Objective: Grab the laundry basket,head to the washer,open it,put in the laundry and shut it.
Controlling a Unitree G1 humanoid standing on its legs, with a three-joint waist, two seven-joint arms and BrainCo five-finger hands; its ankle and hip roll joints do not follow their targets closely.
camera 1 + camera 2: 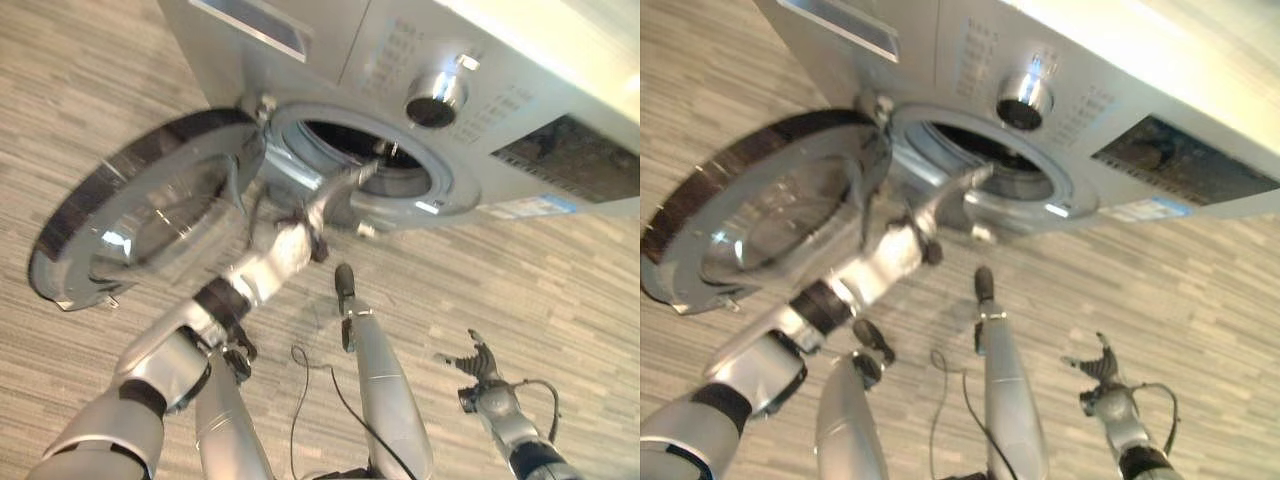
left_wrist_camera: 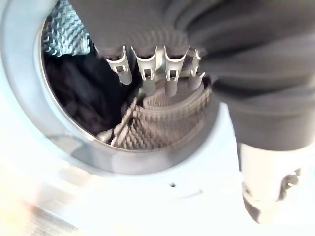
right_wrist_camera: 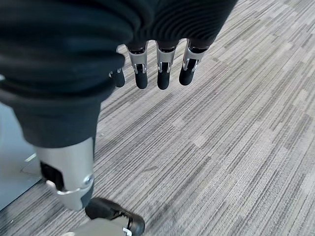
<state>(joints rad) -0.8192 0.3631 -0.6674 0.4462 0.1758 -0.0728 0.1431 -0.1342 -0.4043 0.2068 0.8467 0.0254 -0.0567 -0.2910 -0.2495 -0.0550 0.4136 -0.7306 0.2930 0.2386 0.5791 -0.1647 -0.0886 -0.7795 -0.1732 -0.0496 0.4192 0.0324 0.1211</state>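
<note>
The silver washer (image 1: 400,50) stands with its round glass door (image 1: 150,210) swung wide to the left. My left hand (image 1: 345,185) reaches up to the lower rim of the drum mouth (image 1: 365,150). In the left wrist view its fingers (image 2: 170,73) are straight and hold nothing, pointing into the drum. Dark laundry (image 2: 78,93) lies inside against the ribbed drum wall (image 2: 162,118). My right hand (image 1: 478,365) hangs low at the right over the floor, its fingers (image 3: 162,69) straight and empty.
The open door juts out to the left of my left arm. A chrome knob (image 1: 435,98) and a control panel sit above the drum mouth. Striped grey carpet (image 3: 221,147) spreads in front of the washer.
</note>
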